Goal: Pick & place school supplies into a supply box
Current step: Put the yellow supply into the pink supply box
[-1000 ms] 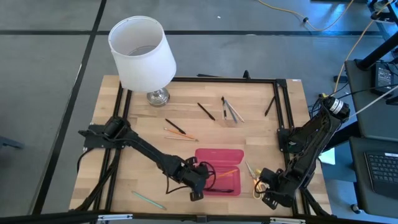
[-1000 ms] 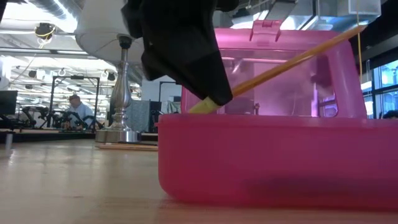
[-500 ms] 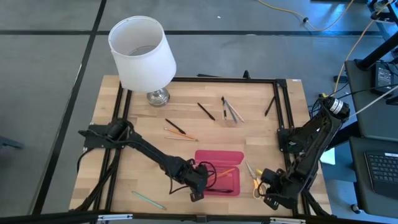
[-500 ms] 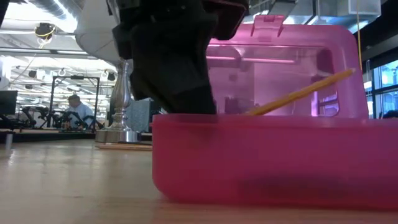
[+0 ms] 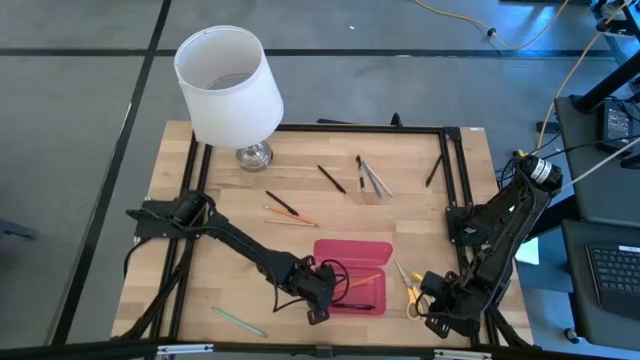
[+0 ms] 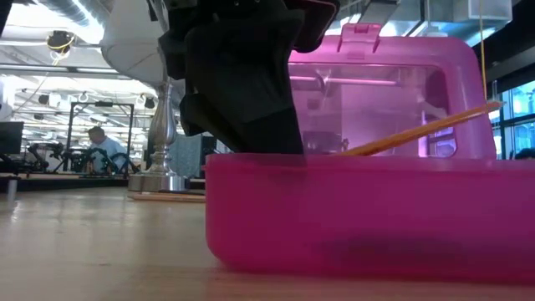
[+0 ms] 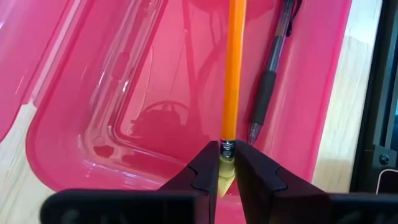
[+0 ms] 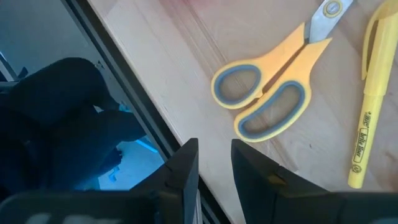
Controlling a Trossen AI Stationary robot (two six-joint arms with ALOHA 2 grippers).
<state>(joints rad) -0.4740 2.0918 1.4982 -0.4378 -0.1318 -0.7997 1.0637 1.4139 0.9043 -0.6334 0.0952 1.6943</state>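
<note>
The pink supply box (image 5: 352, 250) lies open near the table's near edge, its lid standing up behind the tray (image 6: 351, 217). My left gripper (image 5: 320, 296) reaches down into the tray (image 7: 124, 93) and is shut on an orange pencil (image 7: 232, 68). A black pen (image 7: 267, 93) lies on the tray's floor beside the pencil. My right gripper (image 8: 214, 165) hovers open by the near right corner, short of the yellow-handled scissors (image 8: 267, 99) and a yellow marker (image 8: 367, 118), which lie flat on the wood. My left gripper pinches the orange pencil's eraser end (image 7: 227, 151) between its two fingertips. The fingers slant down from the table's left and lie at a wide angle to the pencil. The eraser end sits low inside the tray, and the pencil (image 6: 418, 130) slopes up, its free end above the tray's rim.
The white-shaded lamp (image 5: 228, 85) stands at the far left corner. Loose pens and pencils lie mid-table (image 5: 285, 208) (image 5: 331, 178) (image 5: 370, 176) and by the right frame rail (image 5: 434, 170). A teal pencil (image 5: 238, 321) lies near the near left edge. A black frame rail (image 5: 455, 180) borders the work area.
My left gripper has moved down into the tray with the pencil. The pencil's eraser end has dropped below the rim, and the pencil now slopes less steeply than a second ago.
</note>
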